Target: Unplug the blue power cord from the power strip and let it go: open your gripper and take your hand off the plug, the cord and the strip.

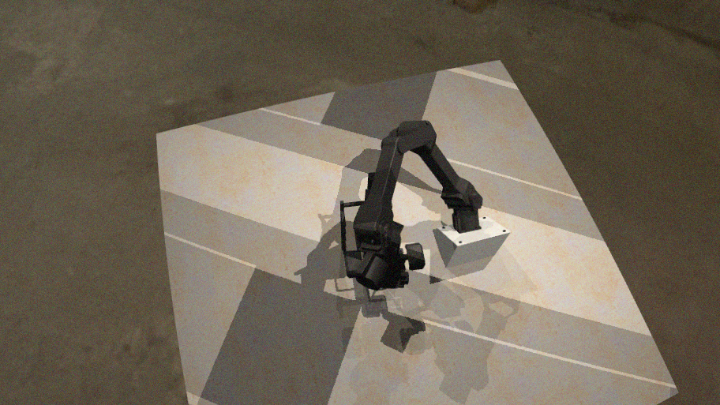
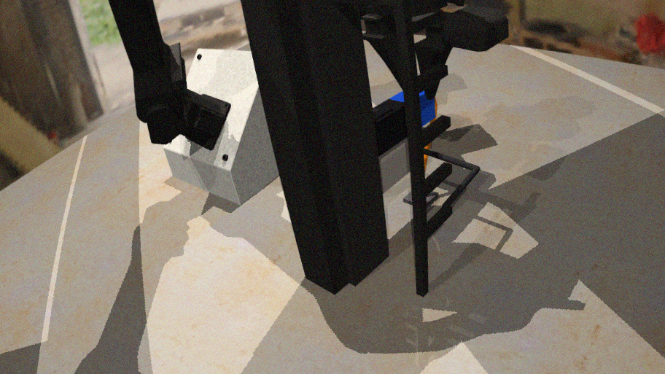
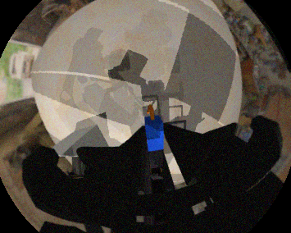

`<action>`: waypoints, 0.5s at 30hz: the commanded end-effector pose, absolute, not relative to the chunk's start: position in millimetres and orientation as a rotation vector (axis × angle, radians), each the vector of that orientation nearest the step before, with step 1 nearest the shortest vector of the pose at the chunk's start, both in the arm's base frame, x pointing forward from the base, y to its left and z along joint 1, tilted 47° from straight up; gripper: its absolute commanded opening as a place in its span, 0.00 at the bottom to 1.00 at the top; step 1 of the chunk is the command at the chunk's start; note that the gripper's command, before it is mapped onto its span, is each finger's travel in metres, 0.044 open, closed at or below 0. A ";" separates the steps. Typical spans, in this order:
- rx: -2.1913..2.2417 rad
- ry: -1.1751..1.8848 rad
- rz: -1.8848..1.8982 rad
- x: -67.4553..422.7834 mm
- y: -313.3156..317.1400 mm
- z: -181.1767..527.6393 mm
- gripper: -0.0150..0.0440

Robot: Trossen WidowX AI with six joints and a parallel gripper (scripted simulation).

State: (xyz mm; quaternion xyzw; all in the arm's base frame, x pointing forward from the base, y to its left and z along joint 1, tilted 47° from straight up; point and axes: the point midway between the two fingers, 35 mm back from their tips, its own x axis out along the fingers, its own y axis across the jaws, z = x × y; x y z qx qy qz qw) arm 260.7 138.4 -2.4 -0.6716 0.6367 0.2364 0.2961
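Note:
The blue plug (image 3: 154, 132) (image 2: 411, 97) sits between my two dark fingers in the wrist view, with an orange prong (image 3: 151, 109) showing beyond its far end. My gripper (image 3: 154, 126) (image 1: 377, 286) is shut on the plug and points down, close above the table. In the exterior view a tall black slab (image 2: 313, 130) stands in front and hides part of the gripper. A thin black barred frame (image 2: 415, 178) (image 1: 343, 230) stands right beside the plug. I cannot tell which dark part is the power strip, nor whether the prongs touch it.
The arm's white base block (image 1: 472, 244) (image 2: 230, 105) stands on the patterned table (image 1: 223, 178) to the right of the gripper. The table's edges drop off to a dark floor (image 1: 79, 114) all around.

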 end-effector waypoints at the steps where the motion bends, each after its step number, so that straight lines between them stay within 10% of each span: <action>1: -1.794 1.681 0.637 259.7 148.5 -6.0 0.30; 15: -1.796 1.682 0.636 261.3 143.6 -5.5 0.92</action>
